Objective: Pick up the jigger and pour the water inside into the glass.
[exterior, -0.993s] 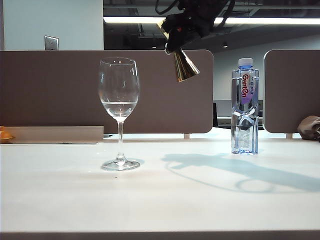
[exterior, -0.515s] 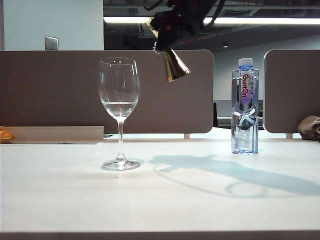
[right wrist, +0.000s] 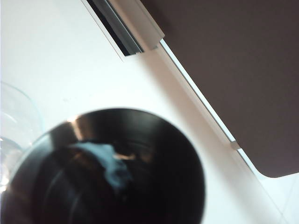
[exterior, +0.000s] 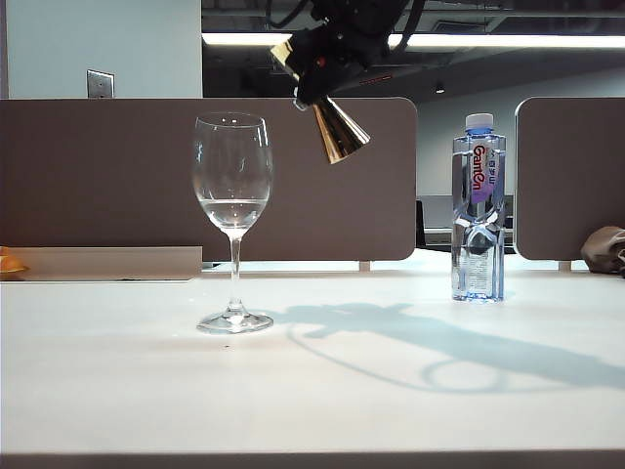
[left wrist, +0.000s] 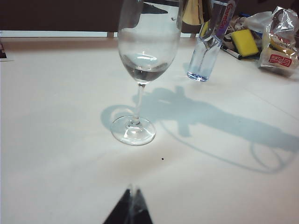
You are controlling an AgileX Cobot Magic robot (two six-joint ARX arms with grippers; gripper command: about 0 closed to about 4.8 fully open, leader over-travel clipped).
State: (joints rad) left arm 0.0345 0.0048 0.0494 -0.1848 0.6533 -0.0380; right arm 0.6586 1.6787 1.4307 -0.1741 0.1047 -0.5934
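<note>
While my right pincer [exterior: 311,70] pinches the slick, rigid, light jigger [exterior: 332,125] at its waist, tilted at the glass's [exterior: 232,186] two o'clock, my left pincer [left wrist: 131,210] idles pressed together over the worktop [exterior: 391,391].

Low frontal exterior; both wrists share glass [exterior: 232,195].

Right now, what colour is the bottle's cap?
Blue-tinted, topped white, on the bottle standing right of the glass. The exterior view shows it best.

Open table [exterior: 391,391] between glass [exterior: 232,186] and bottle [exterior: 479,210].
</note>
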